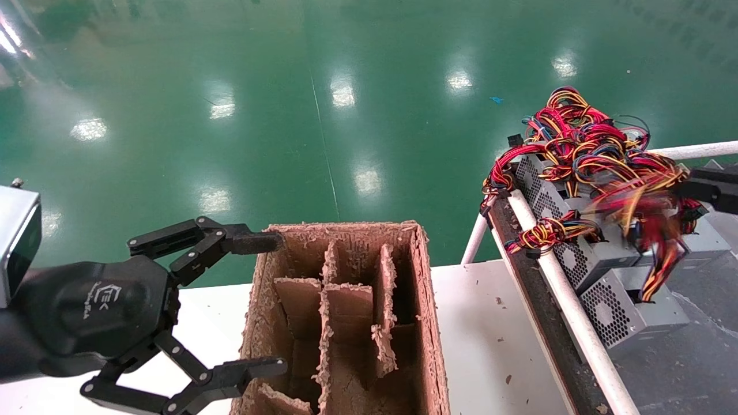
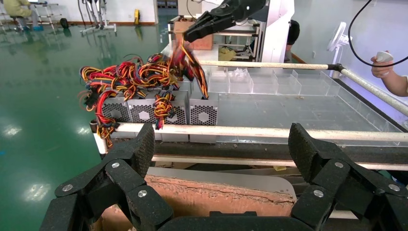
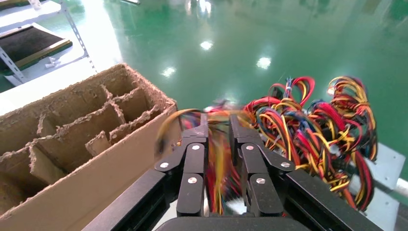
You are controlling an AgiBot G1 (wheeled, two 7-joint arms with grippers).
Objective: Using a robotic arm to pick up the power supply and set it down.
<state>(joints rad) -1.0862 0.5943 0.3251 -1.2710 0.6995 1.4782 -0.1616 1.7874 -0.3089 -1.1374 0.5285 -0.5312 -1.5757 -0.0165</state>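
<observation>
Head view: power supply units lie in a row on the right-hand tray behind a white rail, wires piled above; the left gripper is spread wide beside the cardboard box. Left wrist view: the right gripper pinches a wire bundle above the units. Right wrist view: fingers sit narrow, closed on blurred wires.

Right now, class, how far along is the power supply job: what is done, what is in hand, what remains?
Done: the unit is set down in the tray. In hand: the right tool is closed on a wire bundle above the power supplies. Left: let go of the wires and draw back. The left tool waits open by the box.
</observation>
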